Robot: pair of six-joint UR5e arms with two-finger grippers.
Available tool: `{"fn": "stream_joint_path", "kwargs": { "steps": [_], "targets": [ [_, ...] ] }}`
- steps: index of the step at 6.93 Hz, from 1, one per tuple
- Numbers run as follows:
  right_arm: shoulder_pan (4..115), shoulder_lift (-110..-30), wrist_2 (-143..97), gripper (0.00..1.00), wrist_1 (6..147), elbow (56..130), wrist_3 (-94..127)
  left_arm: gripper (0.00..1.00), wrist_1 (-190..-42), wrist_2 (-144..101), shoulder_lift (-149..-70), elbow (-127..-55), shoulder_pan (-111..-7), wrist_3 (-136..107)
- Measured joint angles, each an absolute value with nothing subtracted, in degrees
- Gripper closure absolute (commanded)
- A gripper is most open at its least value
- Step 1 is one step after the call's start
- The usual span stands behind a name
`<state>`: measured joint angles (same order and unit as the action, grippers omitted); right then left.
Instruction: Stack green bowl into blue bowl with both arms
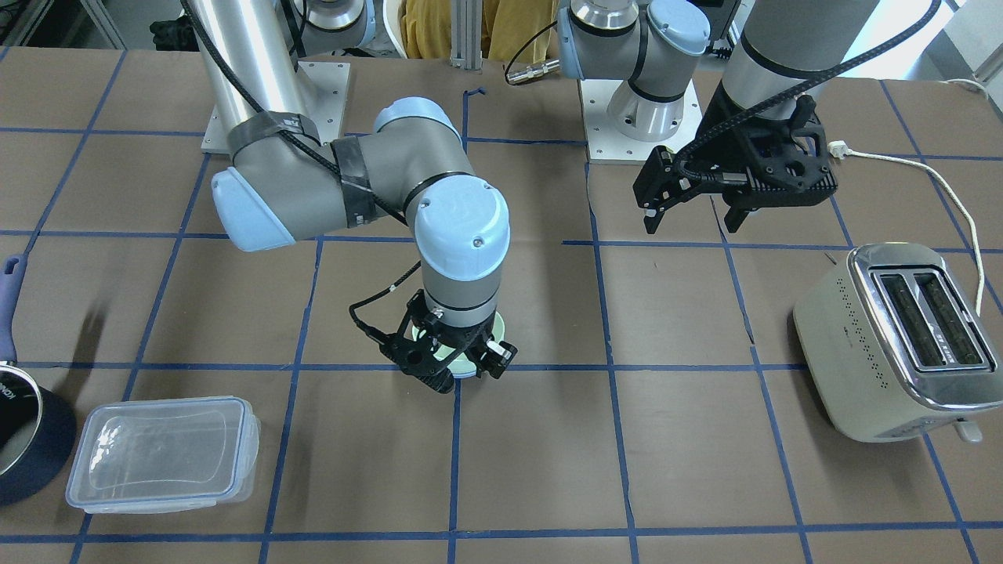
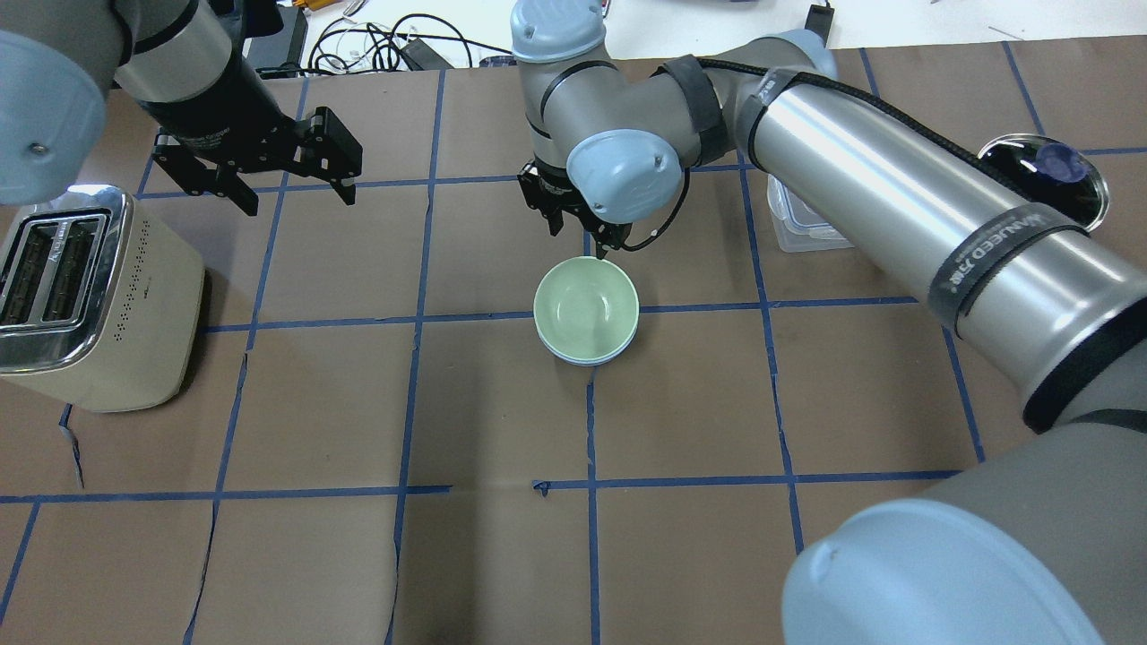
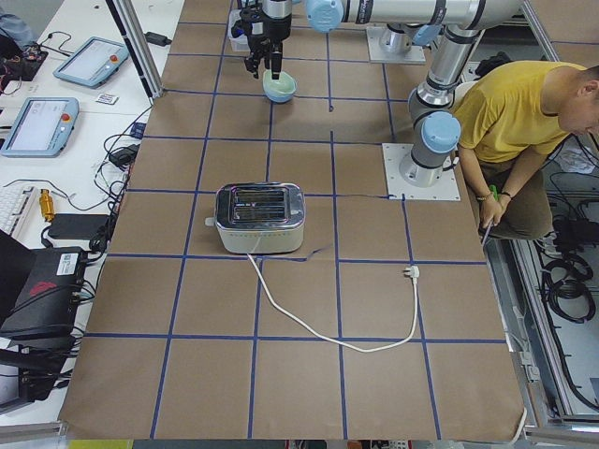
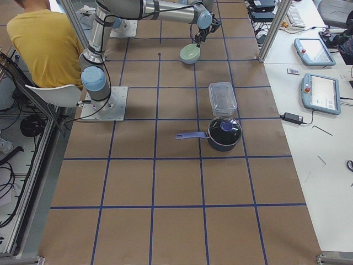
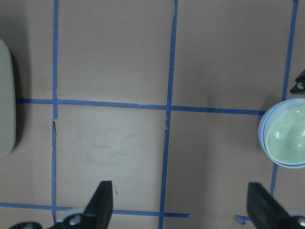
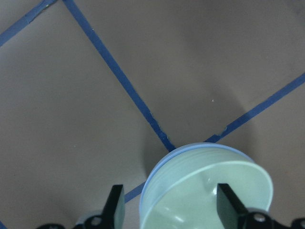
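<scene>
The green bowl point(image 2: 586, 305) sits nested inside the blue bowl point(image 2: 584, 361) at the table's middle; only the blue bowl's rim shows around it. My right gripper point(image 2: 578, 235) is open and hovers just over the bowls' far edge, holding nothing. In the right wrist view the green bowl point(image 6: 214, 191) lies between the open fingers point(image 6: 116, 204), with the blue rim point(image 6: 155, 179) below it. My left gripper point(image 2: 296, 202) is open and empty, well off to the left by the toaster. In the left wrist view the stacked bowls point(image 5: 286, 140) lie at the right edge.
A cream toaster point(image 2: 90, 296) stands at the left, its white cord point(image 1: 940, 188) trailing on the table. A clear lidded container point(image 1: 164, 450) and a dark navy saucepan point(image 1: 23, 439) are on the right side. A person in yellow point(image 3: 524, 122) sits behind the robot.
</scene>
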<state>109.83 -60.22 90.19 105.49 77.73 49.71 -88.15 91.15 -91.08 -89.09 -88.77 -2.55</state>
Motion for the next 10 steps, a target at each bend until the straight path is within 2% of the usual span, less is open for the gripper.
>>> {"fn": "stream_joint_path", "kwargs": {
  "steps": [2, 5, 10],
  "targets": [
    [103.75, -64.92, 89.99, 0.0, 99.12, 77.82, 33.59, 0.0, -88.12, 91.14, -91.11, -89.07, -88.77, -2.55],
    [101.22, -69.92, 89.62, 0.0, 92.87, 78.34, 27.11, 0.0, -88.15, 91.1, -91.14, -89.05, -88.77, -2.55],
    [92.81, -75.59, 89.88, 0.0, 91.58, 79.3, 11.81, 0.0, -88.12, 91.04, -91.08, -89.48, -88.79, -2.55]
  ]
}}
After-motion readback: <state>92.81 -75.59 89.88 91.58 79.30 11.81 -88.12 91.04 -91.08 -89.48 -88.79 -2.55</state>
